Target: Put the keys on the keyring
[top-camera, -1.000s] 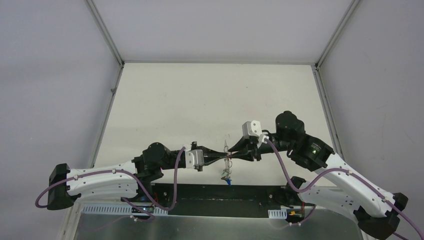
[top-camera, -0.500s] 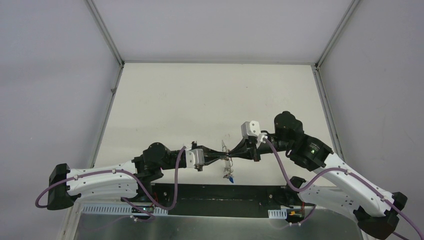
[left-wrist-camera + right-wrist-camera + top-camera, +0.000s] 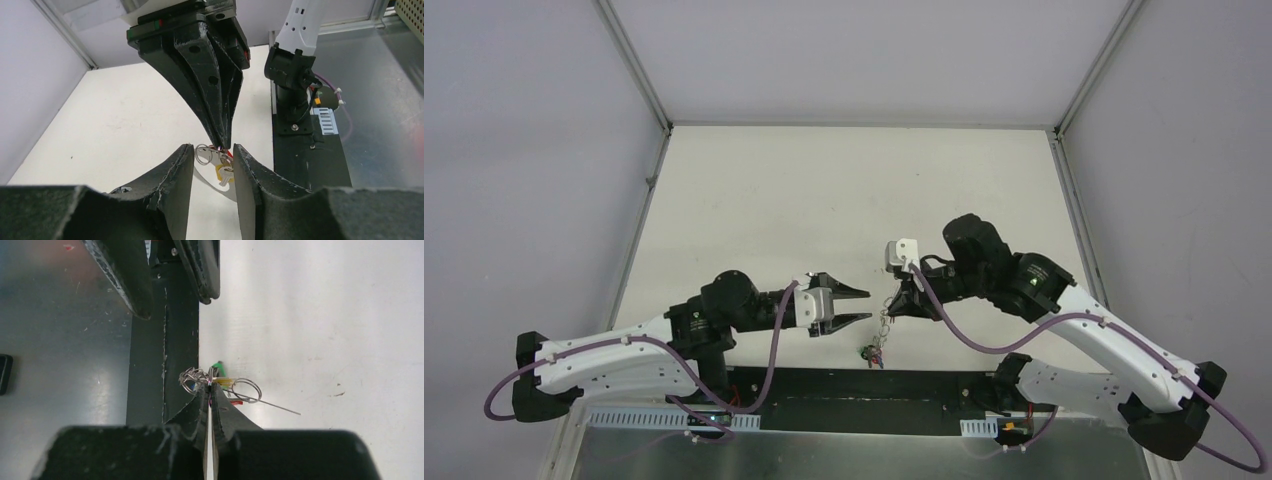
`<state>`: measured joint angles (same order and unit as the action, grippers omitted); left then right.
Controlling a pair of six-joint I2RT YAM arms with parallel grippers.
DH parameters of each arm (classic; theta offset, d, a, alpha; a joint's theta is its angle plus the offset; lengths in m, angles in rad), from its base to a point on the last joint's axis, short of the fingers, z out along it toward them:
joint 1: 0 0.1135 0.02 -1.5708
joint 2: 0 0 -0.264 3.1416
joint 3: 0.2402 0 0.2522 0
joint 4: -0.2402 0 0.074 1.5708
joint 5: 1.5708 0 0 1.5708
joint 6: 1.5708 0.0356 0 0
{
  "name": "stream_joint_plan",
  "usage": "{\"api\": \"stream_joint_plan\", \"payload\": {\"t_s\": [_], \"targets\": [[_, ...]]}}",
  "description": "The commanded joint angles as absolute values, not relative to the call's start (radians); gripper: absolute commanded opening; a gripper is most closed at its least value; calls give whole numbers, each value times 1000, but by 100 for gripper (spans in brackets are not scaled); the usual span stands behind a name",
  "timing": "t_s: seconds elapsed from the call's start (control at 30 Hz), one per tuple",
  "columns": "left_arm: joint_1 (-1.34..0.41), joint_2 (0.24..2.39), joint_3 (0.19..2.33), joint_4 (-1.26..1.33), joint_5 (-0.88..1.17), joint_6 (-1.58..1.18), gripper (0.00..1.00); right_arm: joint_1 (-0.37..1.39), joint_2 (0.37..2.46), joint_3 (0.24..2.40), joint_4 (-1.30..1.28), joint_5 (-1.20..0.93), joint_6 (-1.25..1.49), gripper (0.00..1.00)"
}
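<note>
Change: the black left fingers have let go of the bunch and stayed close beside it. A second ago they were pinched tip to tip with the black right fingers. The right arm has swung in leftward.
Left fingers: spread to a moderate gap, holding nothing, pointing at the bunch from just beside it.
Right fingers: pressed tight together, carrying the bunch alone, gripping the thin dark grey wire keyring as far as I can make out.
Keys: the small keys hang in a tangle below the right fingertips, over the near edge of the white bench, next to the black base strip.
Count: two arms. Four coloured key heads show: one green, one yellow, one red, one blue. There are several small silvery rings. I cannot tell the full number of keys.
</note>
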<state>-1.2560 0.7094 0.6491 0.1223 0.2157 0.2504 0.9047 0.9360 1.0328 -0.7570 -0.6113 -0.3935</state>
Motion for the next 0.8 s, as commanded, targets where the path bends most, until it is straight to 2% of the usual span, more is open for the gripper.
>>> {"api": "stream_joint_plan", "payload": {"t_s": [0.0, 0.3, 0.4, 0.63, 0.77], "targets": [[-1259, 779, 736, -37, 207, 259, 36, 902, 974, 1115, -871, -635, -441, 0], [-1260, 965, 826, -100, 266, 258, 37, 900, 1069, 1173, -930, -726, -408, 0], [-1259, 1005, 847, -110, 290, 267, 33, 897, 1069, 1174, -930, -727, -408, 0], [-1260, 1042, 864, -112, 335, 273, 8, 893, 1065, 1168, -928, -726, -408, 0], [-1259, 1048, 867, -112, 339, 267, 0, 893, 1062, 1161, -919, -714, -403, 0]]}}
